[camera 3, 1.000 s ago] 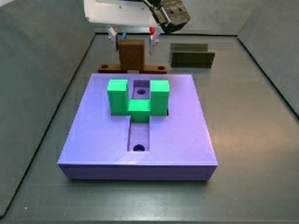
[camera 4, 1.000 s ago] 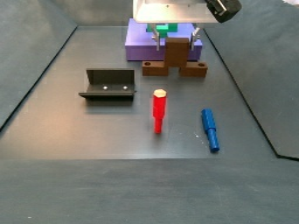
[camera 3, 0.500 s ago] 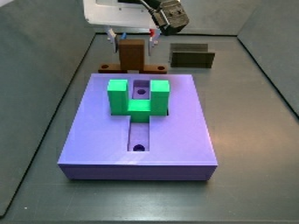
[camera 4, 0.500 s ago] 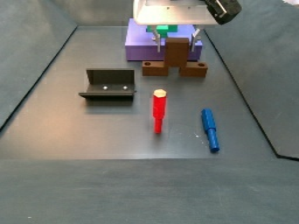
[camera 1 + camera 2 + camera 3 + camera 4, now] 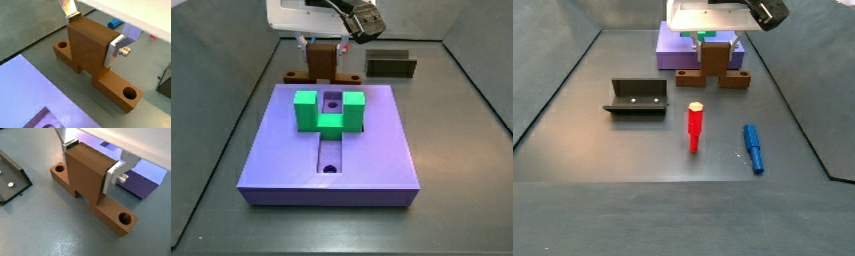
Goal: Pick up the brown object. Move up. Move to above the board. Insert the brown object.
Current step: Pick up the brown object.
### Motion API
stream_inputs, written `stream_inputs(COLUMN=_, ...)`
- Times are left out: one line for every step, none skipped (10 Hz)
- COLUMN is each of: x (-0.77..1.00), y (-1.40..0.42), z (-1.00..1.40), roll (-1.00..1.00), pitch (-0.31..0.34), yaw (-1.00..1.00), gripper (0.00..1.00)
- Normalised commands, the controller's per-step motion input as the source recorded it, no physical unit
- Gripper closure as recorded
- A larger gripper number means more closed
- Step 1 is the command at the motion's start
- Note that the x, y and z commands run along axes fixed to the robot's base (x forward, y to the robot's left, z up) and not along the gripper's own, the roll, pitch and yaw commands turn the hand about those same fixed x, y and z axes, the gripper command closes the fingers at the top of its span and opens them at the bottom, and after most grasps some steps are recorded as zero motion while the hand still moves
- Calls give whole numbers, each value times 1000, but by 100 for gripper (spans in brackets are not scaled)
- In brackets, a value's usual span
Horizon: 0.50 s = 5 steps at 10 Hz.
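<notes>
- Brown wood T-piece, the brown object, sits flat on the grey floor just beside the purple board; in a side view it's at the board's 12 o'clock edge.
- The gripper is down over its upright block, one silver finger flat on one face and the other finger at the opposite top edge. Looks clamped on the block, though I can't see any daylight under the bar, so not lifted yet by my read.
- So we're at the tail end of "pick up". Next call is a straight rise, clear of the board's top, then over toward the slot past the green U-block.
- Watch the long bar's ends; a tilted grip would make the insert fussy.
- The fixture, red peg and blue peg are well apart, no trouble.
</notes>
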Motion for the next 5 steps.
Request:
stream_inputs(x=0, y=0, z=0, roll=0, pitch=0, yaw=0, gripper=100)
stream_inputs(x=0, y=0, z=0, roll=0, pitch=0, yaw=0, gripper=100)
stream_inputs(x=0, y=0, z=0, roll=0, pitch=0, yaw=0, gripper=100)
stream_inputs(x=0, y=0, z=0, roll=0, pitch=0, yaw=0, gripper=100)
stream_inputs(x=0, y=0, z=0, roll=0, pitch=0, yaw=0, gripper=100)
